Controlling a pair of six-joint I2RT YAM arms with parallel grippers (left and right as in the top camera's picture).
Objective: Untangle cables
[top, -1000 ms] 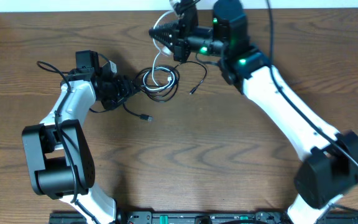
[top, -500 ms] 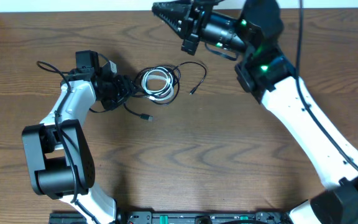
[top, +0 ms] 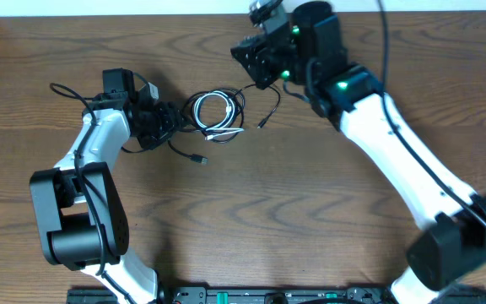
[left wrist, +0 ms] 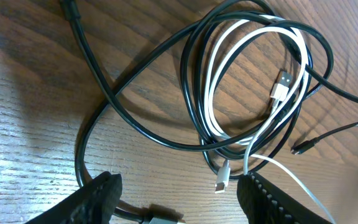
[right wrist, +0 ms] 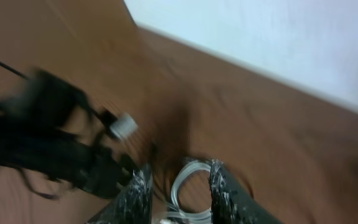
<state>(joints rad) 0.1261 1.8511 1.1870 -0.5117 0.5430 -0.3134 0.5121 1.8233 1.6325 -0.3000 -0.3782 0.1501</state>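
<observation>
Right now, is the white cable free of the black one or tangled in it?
Tangled. Left wrist view shows the white cable coiled inside the black cable's loops, their strands crossing at the coil's lower edge.

Robotics lab: left arm, right arm, wood-grain table, white wall.

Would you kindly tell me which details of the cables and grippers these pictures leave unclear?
- Right wrist view: motion blur smears the white cable, so its ends cannot be read.
- Left wrist view: the black cable runs off the bottom edge inside the left gripper, so any contact there is cut off.
- Overhead view: the right gripper merges with its dark wrist, and the cable crossings are too small to trace.
</observation>
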